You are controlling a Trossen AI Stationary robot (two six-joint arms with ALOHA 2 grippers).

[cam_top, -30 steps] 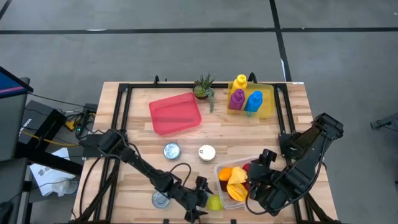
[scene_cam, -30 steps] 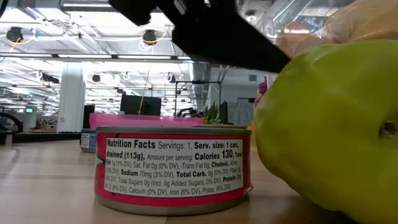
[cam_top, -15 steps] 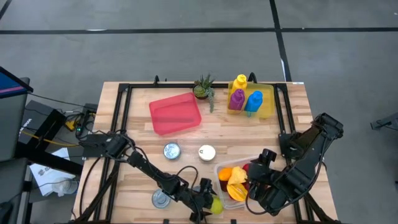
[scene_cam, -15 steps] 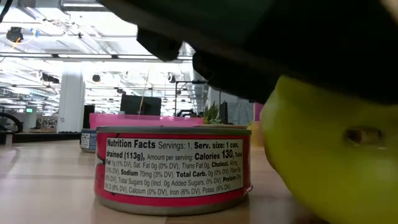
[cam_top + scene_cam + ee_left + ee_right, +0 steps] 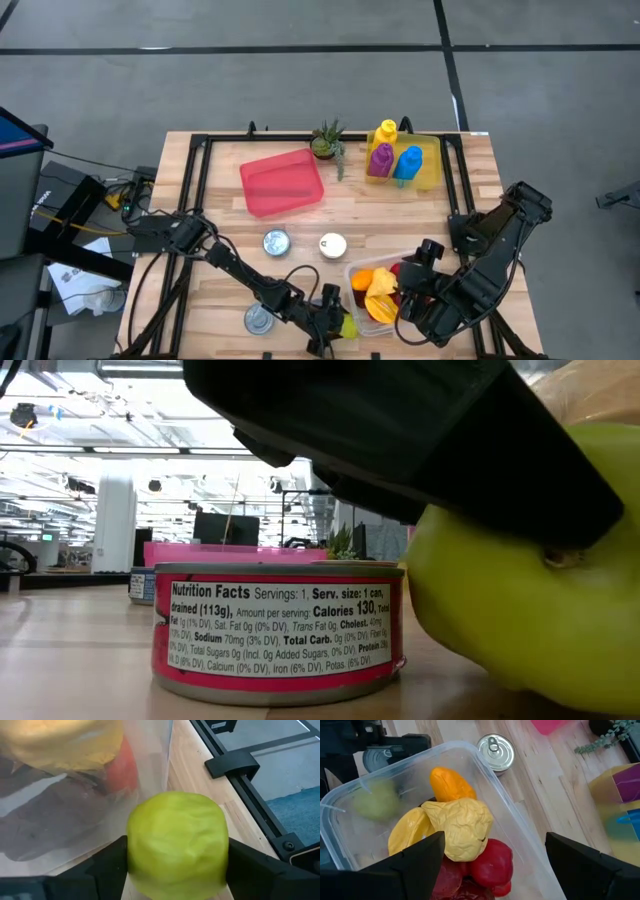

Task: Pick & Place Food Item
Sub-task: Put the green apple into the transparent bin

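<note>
The left gripper (image 5: 175, 870) has its two fingers on both sides of the green pepper (image 5: 176, 842), and they seem to touch its skin, so I judge it is pinching the pepper. The pepper sits on the wooden table (image 5: 220, 200), just beside the outer wall of the clear plastic container (image 5: 352, 275), on the side toward the left arm. A red-labelled can (image 5: 278, 630) stands just beside the pepper, farther from the container.

The right gripper (image 5: 490, 870) hangs above the container with its fingers spread wide and nothing between them. Inside the container lie an orange pepper (image 5: 451, 784), a yellow pepper (image 5: 462, 830) and a red pepper (image 5: 492, 862).

The step in hand is the grasp of the green pepper. I think the next move needs a firm hold, then a lift high enough to pass over the container wall, and a release among the other peppers.
</note>
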